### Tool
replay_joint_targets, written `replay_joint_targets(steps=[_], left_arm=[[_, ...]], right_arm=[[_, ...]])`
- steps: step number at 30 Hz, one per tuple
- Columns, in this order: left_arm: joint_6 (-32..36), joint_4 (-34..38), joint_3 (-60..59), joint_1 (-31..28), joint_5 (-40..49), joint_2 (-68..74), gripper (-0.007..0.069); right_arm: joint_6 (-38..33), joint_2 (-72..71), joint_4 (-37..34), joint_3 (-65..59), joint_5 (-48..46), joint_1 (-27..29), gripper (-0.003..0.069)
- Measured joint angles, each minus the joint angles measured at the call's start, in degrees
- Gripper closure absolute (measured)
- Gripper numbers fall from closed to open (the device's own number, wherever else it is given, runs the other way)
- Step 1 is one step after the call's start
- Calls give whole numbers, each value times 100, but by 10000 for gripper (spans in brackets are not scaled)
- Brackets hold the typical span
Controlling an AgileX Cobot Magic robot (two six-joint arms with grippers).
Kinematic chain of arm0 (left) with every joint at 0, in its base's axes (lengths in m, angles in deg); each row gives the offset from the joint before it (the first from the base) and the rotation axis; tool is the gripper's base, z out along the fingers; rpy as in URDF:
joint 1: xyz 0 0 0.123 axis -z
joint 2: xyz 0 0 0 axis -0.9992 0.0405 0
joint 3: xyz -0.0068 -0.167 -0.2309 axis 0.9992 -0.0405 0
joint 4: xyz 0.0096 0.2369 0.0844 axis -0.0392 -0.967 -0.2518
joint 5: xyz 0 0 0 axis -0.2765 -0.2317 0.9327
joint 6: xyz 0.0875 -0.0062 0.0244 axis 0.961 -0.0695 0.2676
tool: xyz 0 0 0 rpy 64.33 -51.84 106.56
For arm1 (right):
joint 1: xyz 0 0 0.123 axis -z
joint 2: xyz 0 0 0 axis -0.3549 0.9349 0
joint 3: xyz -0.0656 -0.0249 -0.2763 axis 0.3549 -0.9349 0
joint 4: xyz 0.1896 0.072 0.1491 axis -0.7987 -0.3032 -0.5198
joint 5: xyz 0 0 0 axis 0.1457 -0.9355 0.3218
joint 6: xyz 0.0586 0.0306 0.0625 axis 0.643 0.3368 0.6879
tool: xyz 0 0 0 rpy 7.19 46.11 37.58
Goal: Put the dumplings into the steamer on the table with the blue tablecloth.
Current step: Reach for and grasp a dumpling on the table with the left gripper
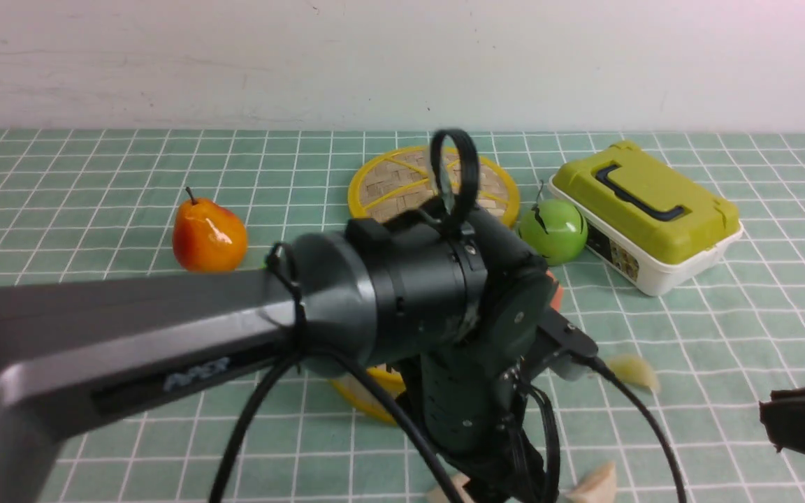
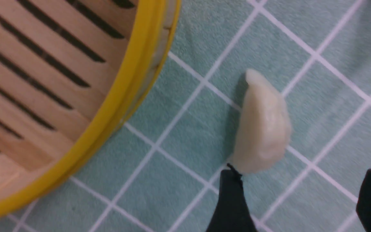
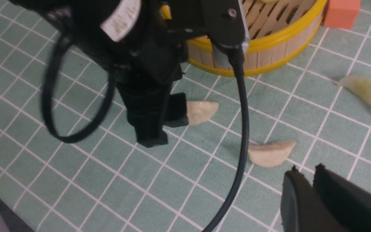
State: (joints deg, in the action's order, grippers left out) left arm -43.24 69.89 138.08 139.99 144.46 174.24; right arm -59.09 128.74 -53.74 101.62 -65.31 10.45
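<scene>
The steamer (image 2: 118, 96) stands on the blue tablecloth (image 1: 95, 161); in the front view my left arm hides all but a bit of its yellow rim (image 1: 367, 391). My left gripper (image 2: 301, 196) is open and low over the cloth beside the steamer (image 3: 269, 42). A dumpling (image 2: 262, 129) lies just off one fingertip (image 2: 232, 190), not between the fingers; it also shows in the right wrist view (image 3: 203, 111). Two more dumplings (image 3: 271, 154) (image 3: 364, 91) lie on the cloth. My right gripper (image 3: 306, 169) is shut and empty high off to the right.
The flat woven lid (image 1: 402, 181) lies at the back. A red-yellow pear (image 1: 208, 237), a green apple (image 1: 553, 230) and a green-lidded box (image 1: 643, 209) stand around it. An orange cube (image 3: 341, 13) sits by the steamer.
</scene>
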Motion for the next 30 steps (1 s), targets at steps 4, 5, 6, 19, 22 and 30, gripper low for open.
replay_joint_targets(steps=[4,5,6,19,22,30], left_arm=[[3,-58,-5,0,-168,441,139],[3,-58,-5,0,-180,493,141],[3,-58,-5,0,-196,595,153],[-594,-37,397,-8,291,487,387],[-788,-130,794,-103,412,157,387],[-1190,337,1812,-1476,535,-104,388]], right_arm=[[0,0,-31,0,-71,0,583],[0,0,-31,0,-86,0,583],[0,0,-31,0,-107,0,582],[0,0,-33,0,-106,0,566],[0,0,-33,0,-106,0,565],[0,0,-33,0,-101,0,564]])
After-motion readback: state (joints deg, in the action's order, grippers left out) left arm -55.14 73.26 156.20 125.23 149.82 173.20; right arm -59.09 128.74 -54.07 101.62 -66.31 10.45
